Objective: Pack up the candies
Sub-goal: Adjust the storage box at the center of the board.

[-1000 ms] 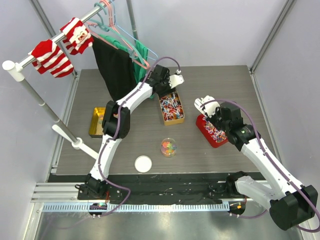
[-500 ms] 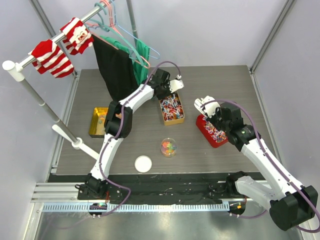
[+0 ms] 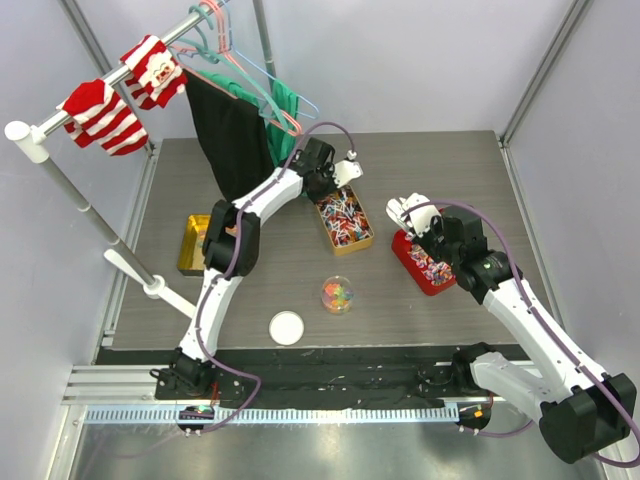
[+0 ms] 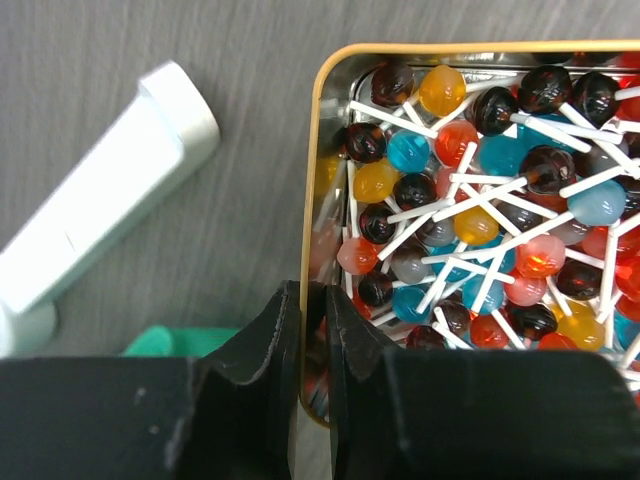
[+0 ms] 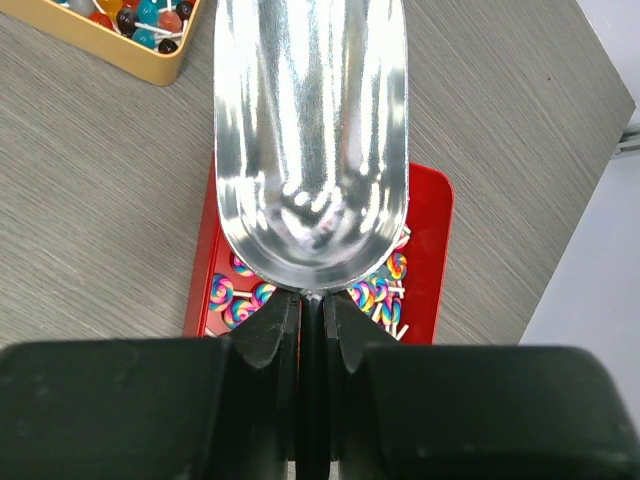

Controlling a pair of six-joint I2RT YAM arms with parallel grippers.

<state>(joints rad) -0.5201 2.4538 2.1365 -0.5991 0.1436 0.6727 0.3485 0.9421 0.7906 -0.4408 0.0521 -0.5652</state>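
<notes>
The left gripper [image 4: 312, 295] pinches the far wall of the gold tin [image 4: 330, 75], with the lollipop candies [image 4: 442, 90] just nearward of its jaws. The right gripper [image 5: 312, 305], clamped on the scoop [image 5: 310, 130], hangs over the red tray [image 5: 432, 270] to the tin's right.

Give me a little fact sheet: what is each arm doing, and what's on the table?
Left gripper: closed on one wall of the gold tin
Gold tin contents: round lollipops on white sticks
Right gripper: shut on the silver scoop, which looks empty
Red tray: under the scoop, holds swirl lollipops
Clear cup: mid-table, uncovered, colourful candies inside
White lid: flat on the table, apart from the cup
</notes>
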